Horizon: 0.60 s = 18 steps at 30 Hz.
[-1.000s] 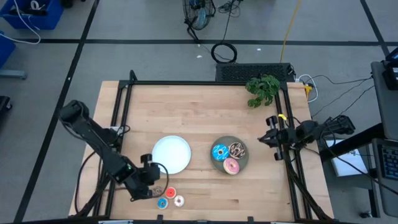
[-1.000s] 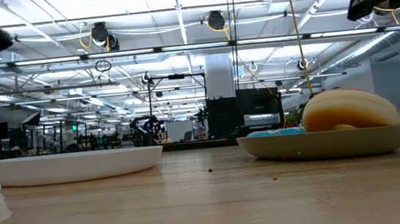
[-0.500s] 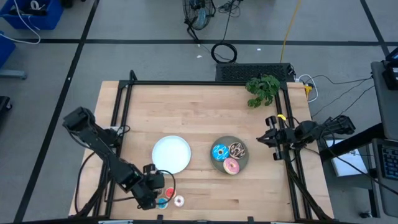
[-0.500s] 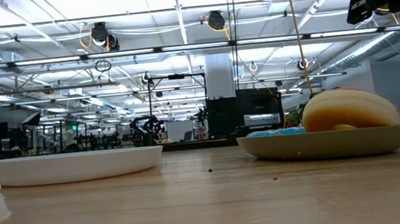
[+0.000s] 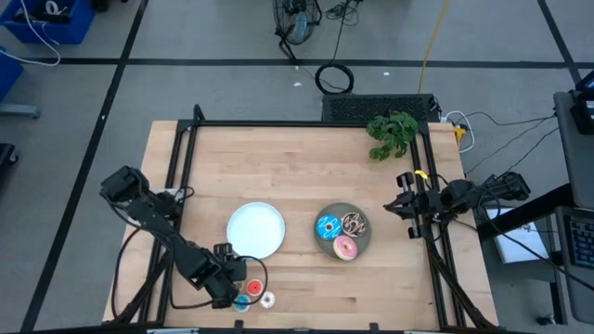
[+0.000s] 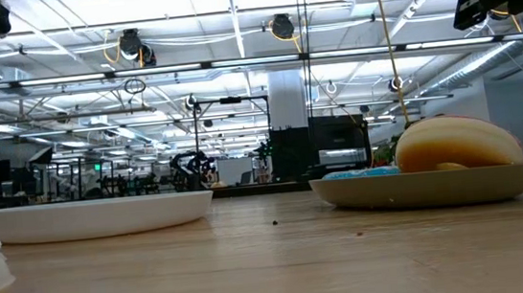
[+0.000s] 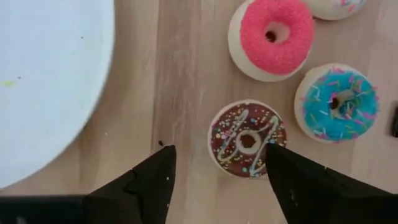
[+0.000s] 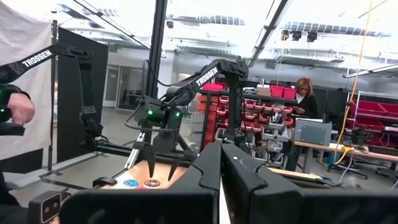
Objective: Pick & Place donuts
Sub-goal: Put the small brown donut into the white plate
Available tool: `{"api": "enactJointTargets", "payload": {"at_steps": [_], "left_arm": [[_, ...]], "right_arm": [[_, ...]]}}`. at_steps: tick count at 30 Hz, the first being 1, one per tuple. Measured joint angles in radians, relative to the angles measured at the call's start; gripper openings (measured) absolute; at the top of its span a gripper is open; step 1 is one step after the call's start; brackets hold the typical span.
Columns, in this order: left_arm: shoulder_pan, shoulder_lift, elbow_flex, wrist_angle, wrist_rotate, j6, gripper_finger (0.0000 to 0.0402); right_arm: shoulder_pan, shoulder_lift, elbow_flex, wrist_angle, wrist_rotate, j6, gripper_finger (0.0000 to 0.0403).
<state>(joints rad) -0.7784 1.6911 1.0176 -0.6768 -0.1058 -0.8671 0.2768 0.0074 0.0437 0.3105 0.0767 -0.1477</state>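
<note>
Four tiny donuts lie flat on the wood near the table's front left: brown (image 7: 247, 140), red (image 7: 277, 34), blue (image 7: 336, 102) and white (image 5: 267, 299). My left gripper (image 5: 232, 283) hangs over them, open and pointing down. In its wrist view the brown donut shows between the fingers (image 7: 217, 158), close to one of them. The three larger donuts, blue (image 5: 328, 225), dark brown (image 5: 354, 222) and pink (image 5: 345, 248), rest on the grey plate (image 5: 364, 239). My right gripper (image 5: 399, 206) waits shut at the table's right edge.
A white plate (image 5: 256, 229) lies just beyond the tiny donuts, left of the grey plate. A green plant sprig (image 5: 392, 133) sits at the far right corner. A black frame (image 5: 176, 176) runs along the table's sides. Bare wood stretches across the far half.
My left gripper has moved toward the table's near edge, ending over the tiny donuts. The donuts and plates have stayed where they were.
</note>
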Motion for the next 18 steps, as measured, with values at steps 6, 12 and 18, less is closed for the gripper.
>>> {"api": "enactJointTargets", "payload": {"at_steps": [6, 12, 18], "left_arm": [[0.000, 0.020, 0.000, 0.000, -0.006, -0.009, 0.0225], [0.007, 0.056, 0.000, 0.006, 0.002, -0.002, 0.0207], [0.013, 0.082, 0.000, 0.050, 0.005, 0.047, 0.0195]], "right_arm": [[0.000, 0.000, 0.000, 0.005, 0.000, -0.006, 0.0000], [0.000, 0.000, -0.001, 0.007, 0.000, -0.006, 0.0000], [0.000, 0.000, -0.001, 0.007, 0.000, -0.018, 0.0000]]}}
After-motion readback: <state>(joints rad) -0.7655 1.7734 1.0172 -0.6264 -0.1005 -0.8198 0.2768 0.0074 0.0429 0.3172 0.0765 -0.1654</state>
